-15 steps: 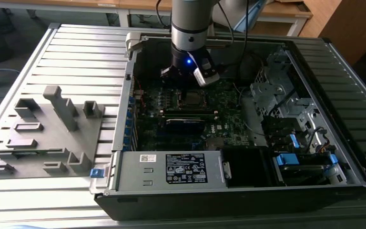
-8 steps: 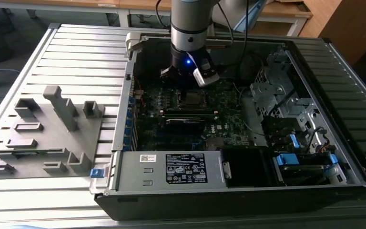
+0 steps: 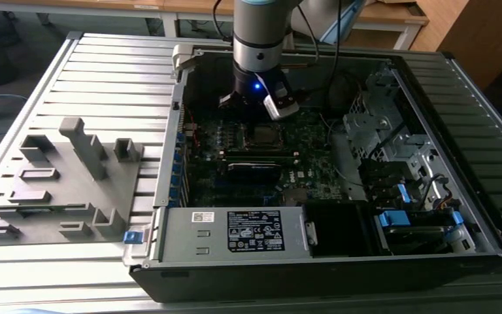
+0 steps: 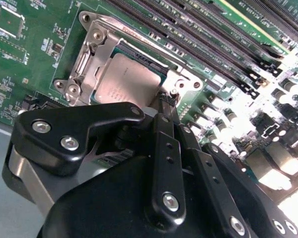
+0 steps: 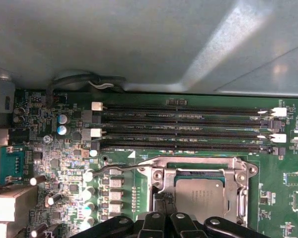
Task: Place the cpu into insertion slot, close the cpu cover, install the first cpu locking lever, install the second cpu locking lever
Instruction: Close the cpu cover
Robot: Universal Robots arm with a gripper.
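The cpu point(image 4: 124, 82) point(image 5: 198, 196) lies flat in the insertion slot point(image 3: 264, 135) on the green motherboard. The silvery cpu cover point(image 4: 92, 54) point(image 5: 198, 166) lies down over it, and the chip's grey top shows through the cut-out. A thin metal locking lever point(image 5: 114, 170) reaches out from the socket's corner towards a row of capacitors. My gripper point(image 4: 166, 99) point(image 5: 161, 201) point(image 3: 253, 104) hangs just above the slot's edge, fingers pressed together, tip at a corner of the cover. I cannot tell whether the tip touches the cover.
Long black memory slots point(image 5: 184, 129) run beside the socket. The case wall point(image 5: 139, 44) rises close behind them. A labelled power supply box point(image 3: 233, 230) sits at the case front, drive bays point(image 3: 391, 137) on the exterior view's right, a grey fixture point(image 3: 68, 176) on the slatted table.
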